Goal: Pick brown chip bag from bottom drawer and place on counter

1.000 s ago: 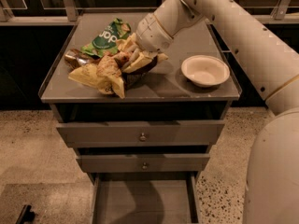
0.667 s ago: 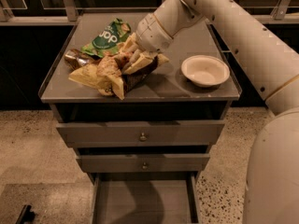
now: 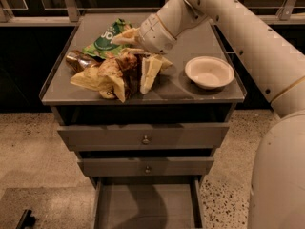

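The brown chip bag (image 3: 112, 75), dark brown with cream panels, lies crumpled on the counter (image 3: 190, 92), left of centre. My gripper (image 3: 138, 56) hangs over the bag's right end with its fingers spread apart. One finger (image 3: 125, 36) points toward the green bag and the other (image 3: 150, 73) rests against the brown bag's right side. The bottom drawer (image 3: 147, 209) is pulled out below, and its grey interior shows nothing inside.
A green chip bag (image 3: 107, 37) lies at the counter's back left, touching the brown bag. A white bowl (image 3: 209, 73) stands at the right. Two knobbed drawers (image 3: 145, 140) are shut. My arm reaches in from the upper right.
The gripper's fingers have spread wider apart over the brown chip bag, which has settled onto the counter. The arm has barely moved.
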Robot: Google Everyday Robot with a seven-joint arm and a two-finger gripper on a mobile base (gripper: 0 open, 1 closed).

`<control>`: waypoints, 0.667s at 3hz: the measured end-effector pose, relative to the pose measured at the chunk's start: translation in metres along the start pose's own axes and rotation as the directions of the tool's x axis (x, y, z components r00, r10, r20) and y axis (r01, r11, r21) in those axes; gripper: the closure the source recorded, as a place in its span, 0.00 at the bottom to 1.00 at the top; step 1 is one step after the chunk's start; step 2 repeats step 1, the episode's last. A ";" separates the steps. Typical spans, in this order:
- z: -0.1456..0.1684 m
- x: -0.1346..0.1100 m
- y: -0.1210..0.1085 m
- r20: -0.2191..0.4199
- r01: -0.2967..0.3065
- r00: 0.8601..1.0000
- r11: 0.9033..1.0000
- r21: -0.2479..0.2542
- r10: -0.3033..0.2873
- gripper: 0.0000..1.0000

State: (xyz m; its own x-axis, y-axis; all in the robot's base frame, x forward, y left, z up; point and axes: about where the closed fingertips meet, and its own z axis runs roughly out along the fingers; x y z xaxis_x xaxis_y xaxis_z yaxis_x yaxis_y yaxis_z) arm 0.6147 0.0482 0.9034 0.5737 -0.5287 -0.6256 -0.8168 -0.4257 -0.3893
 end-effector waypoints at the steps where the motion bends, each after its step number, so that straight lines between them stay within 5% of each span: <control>1: 0.000 0.000 0.000 0.000 0.000 1.000 1.000 0.000 0.000 0.00; 2: 0.000 0.000 0.000 0.000 0.000 1.000 1.000 0.000 0.000 0.00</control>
